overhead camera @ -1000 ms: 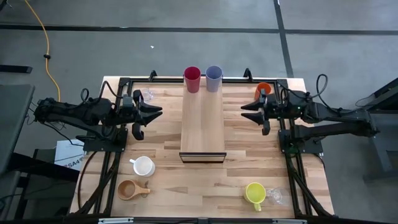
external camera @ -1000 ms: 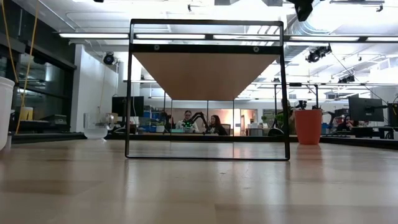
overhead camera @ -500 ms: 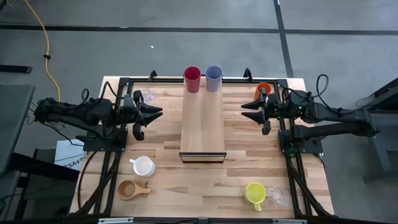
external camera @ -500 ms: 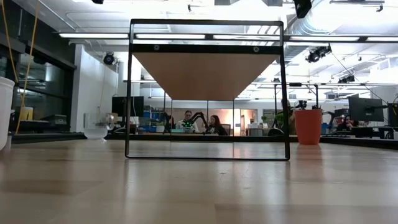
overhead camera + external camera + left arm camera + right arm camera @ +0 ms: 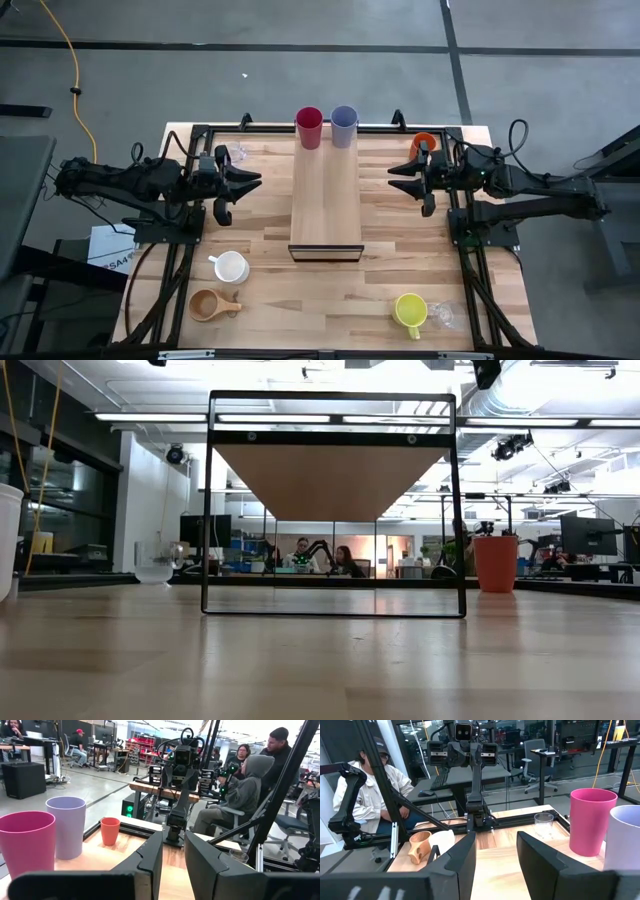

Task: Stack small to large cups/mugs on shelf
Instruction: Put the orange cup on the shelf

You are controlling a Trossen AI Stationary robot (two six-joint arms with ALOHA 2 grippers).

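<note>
- Shelf at table centre; red tumbler and lavender tumbler stand at its 12 o'clock end.
- Left gripper at 9 o'clock, jaws narrow, empty; right gripper at 3 o'clock, jaws wider, empty.
- Likely next: right reaches for the orange tumbler beside it.

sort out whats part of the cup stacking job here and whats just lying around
Part of the job:
shelf
red tumbler and lavender tumbler, already on the shelf's far end
orange tumbler
white mug
wooden handled cup
yellow mug
clear glasses

Just lying about:
yellow cable on the floor
people seated beyond the table
</note>
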